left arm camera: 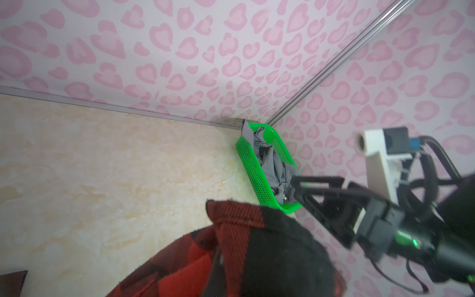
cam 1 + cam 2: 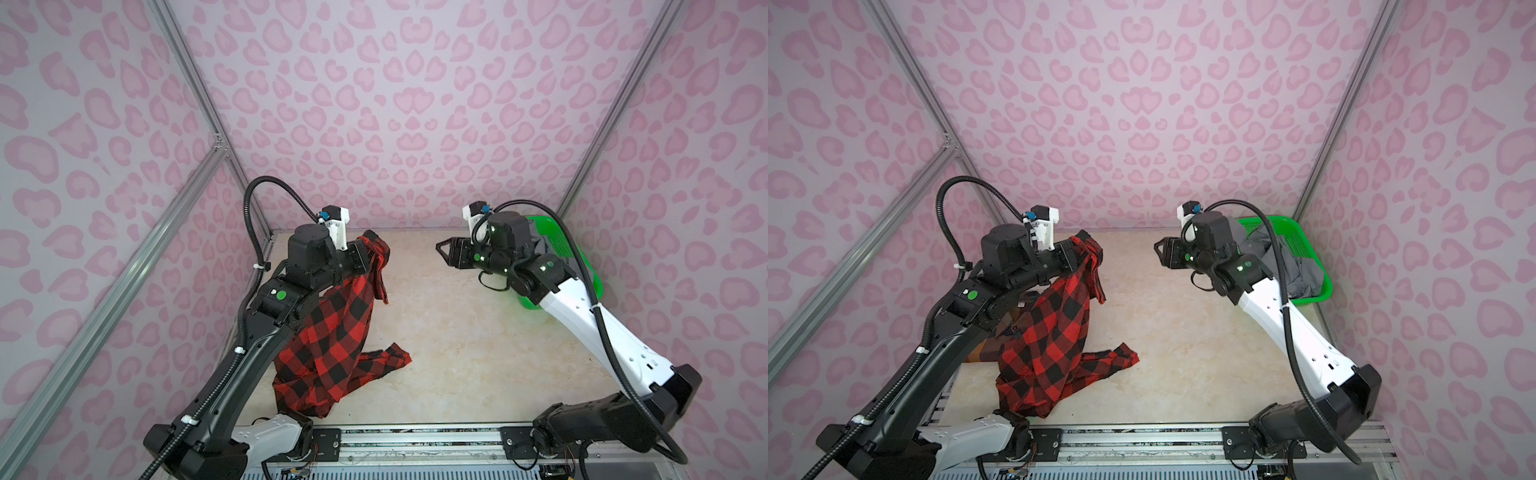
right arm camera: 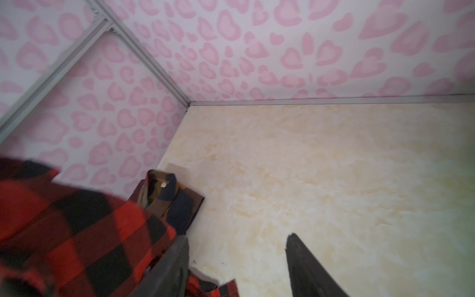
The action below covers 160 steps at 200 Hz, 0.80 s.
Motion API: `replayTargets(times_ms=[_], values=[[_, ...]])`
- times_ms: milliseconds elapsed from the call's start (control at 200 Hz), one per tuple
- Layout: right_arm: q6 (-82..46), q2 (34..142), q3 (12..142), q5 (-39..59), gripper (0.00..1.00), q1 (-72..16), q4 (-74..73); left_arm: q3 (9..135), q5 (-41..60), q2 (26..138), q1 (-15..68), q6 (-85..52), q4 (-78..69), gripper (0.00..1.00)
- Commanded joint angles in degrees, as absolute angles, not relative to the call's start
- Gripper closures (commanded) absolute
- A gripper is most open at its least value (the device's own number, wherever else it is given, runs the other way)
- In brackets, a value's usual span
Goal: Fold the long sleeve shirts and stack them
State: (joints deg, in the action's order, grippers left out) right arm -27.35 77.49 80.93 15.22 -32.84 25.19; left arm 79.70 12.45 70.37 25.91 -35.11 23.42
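Red-and-black flannel [image 2: 332, 332] hangs bunched from left gripper [image 2: 362, 258], which is clamped on its upper edge. Lower part lies crumpled on table [image 2: 478, 353], left of centre. Brown plaid shirt [image 3: 177, 203] lies folded near left wall, beside flannel. Grey shirt [image 2: 1304, 270] is heaped in green basket [image 2: 1327, 286] at far right corner. Right gripper [image 2: 444, 253] is raised near basket, jaws apart, nothing between them.

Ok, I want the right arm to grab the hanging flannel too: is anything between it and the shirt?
Nothing visible. The right gripper, open, faces the red-and-black flannel held up by the shut left gripper, with only air between them.
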Motion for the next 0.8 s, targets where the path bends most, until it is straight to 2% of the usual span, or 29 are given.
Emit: replayTargets(times_ms=[0, 130, 255, 460, 795], values=[[-32.98, 73.03, 72.65, 20.75, 0.38, -37.3, 10.75, 82.24, 12.01, 74.32, 26.63, -38.76, 21.18, 0.97], [-31.19, 72.49, 69.08, 17.37, 0.38, -44.72, 8.28, 85.3, 12.95, 79.26, 29.97, -39.37, 20.73, 0.97], [-31.71, 73.49, 68.1, 13.91, 0.4, -47.12, 9.78, 86.46, 9.26, 81.24, 34.05, -39.19, 20.77, 0.97], [-33.46, 70.94, 61.73, 8.96, 0.4, -52.23, 4.28, 86.12, 3.91, 84.35, 36.75, -42.84, 20.05, 0.97], [-38.44, 72.54, 57.37, 2.11, 0.45, -53.91, 0.69, 89.47, 1.77, 88.13, 39.07, -45.28, 19.6, 0.97]])
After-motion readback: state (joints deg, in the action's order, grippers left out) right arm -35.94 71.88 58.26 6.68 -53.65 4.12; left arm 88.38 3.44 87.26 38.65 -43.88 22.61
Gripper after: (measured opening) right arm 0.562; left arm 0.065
